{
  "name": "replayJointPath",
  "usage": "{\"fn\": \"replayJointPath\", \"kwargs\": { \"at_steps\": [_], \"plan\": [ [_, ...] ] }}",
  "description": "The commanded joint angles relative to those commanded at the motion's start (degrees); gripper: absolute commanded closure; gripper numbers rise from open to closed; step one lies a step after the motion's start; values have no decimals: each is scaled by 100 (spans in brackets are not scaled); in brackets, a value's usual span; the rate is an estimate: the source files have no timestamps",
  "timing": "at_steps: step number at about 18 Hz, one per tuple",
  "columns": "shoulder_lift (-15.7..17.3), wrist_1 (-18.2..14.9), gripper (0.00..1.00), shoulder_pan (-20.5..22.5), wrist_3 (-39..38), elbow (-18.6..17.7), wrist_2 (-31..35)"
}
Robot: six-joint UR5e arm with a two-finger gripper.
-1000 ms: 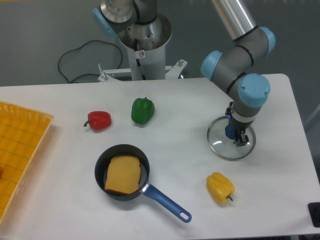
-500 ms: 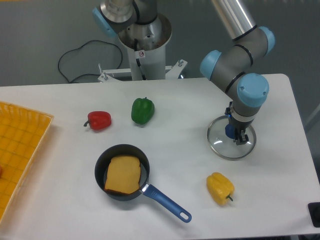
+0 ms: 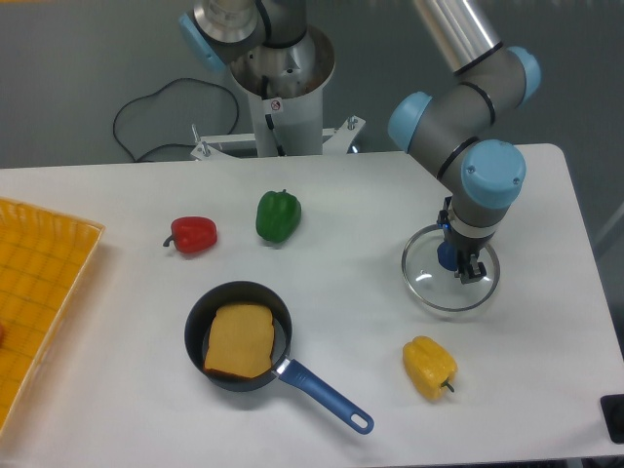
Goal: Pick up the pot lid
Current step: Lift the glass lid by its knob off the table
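Pinching the blue knob (image 3: 448,256) of the pot lid (image 3: 421,289), the gripper (image 3: 457,244) looks clamped on, though its fingers hide part of the knob. The lid's on the right side of the white table (image 3: 322,292), a round see-through disc with a thin shiny rim, and the gripper blocks some of its upper right in this view. Closest neighbor is a lumpy, glossy yellow pepper (image 3: 429,368), near the lid on the camera side, not under it. Further left there's a round black pan (image 3: 198,314) with a flat tan slab (image 3: 240,340) inside and a long blue handle (image 3: 327,398) angled toward the camera. Behind the pan sit a shiny red pepper (image 3: 195,235) and a ridged green one (image 3: 279,215), well apart from the lid.
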Motion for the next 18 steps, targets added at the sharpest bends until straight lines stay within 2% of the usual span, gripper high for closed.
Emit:
{"fn": "replayJointPath", "kwargs": {
  "at_steps": [2,5,9,18],
  "plan": [
    [18,-158,58,-53,-53,114,0],
    [97,-211,58,-79,-157,176,0],
    [176,-694,58,-114,-228,439,-35],
    [317,-1169,58,-281,-746,738,-193]
  ]
}}
